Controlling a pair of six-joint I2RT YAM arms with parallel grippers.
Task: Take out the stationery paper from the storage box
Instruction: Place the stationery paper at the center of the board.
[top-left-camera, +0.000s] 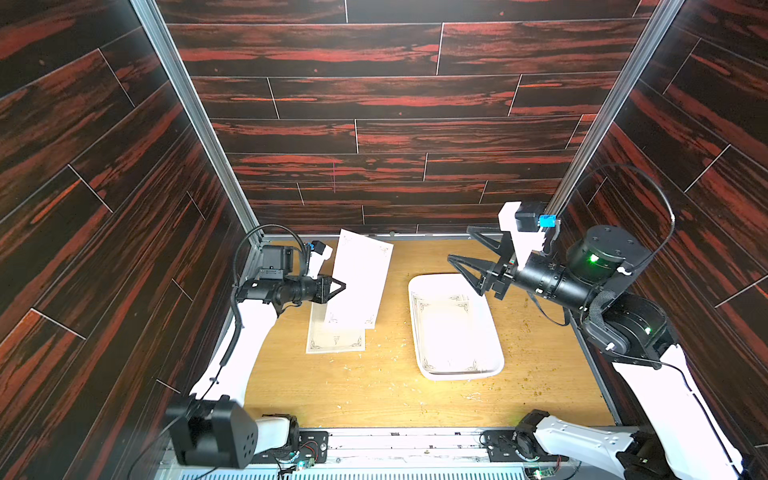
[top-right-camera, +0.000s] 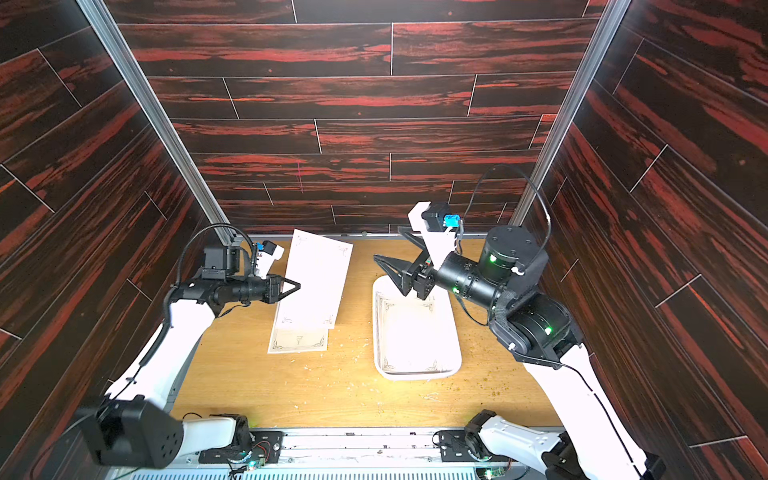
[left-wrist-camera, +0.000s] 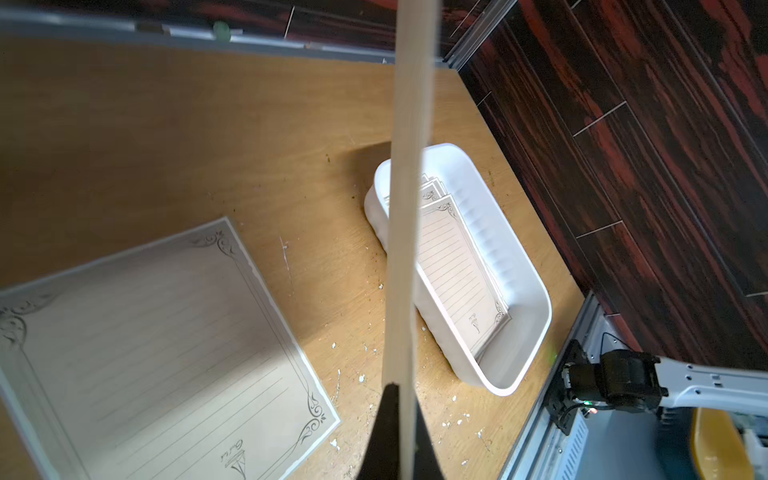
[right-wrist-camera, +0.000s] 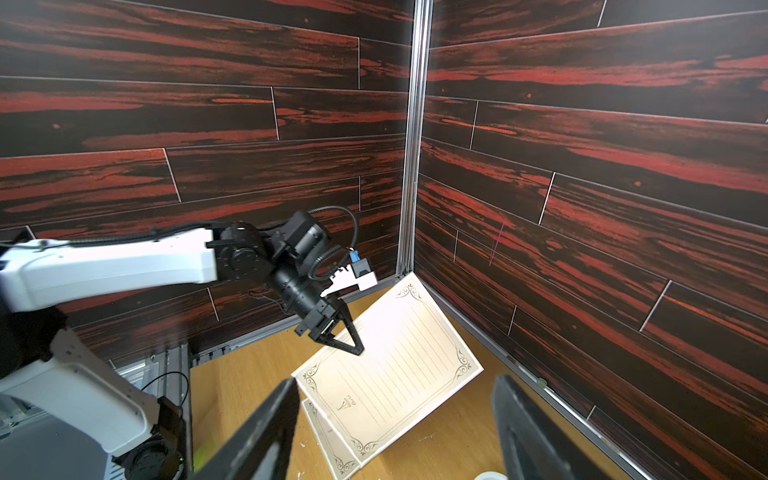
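Note:
My left gripper (top-left-camera: 343, 286) is shut on the edge of one sheet of stationery paper (top-left-camera: 361, 282), holding it tilted in the air at the table's far left. In the left wrist view that sheet (left-wrist-camera: 409, 208) shows edge-on between the shut fingers. Below it a second sheet (top-left-camera: 334, 340) lies flat on the table. The white storage box (top-left-camera: 415, 332) sits right of centre with more stationery paper (top-left-camera: 446, 328) inside. My right gripper (top-left-camera: 458, 243) hangs open and empty above the box's far end; its wrist view shows the held sheet (right-wrist-camera: 399, 365).
Small crumbs and scraps are scattered over the wooden table (top-left-camera: 374, 386), mostly near the box and the right side. Dark wood-pattern walls close in the left, back and right. Both arm bases stand at the near edge.

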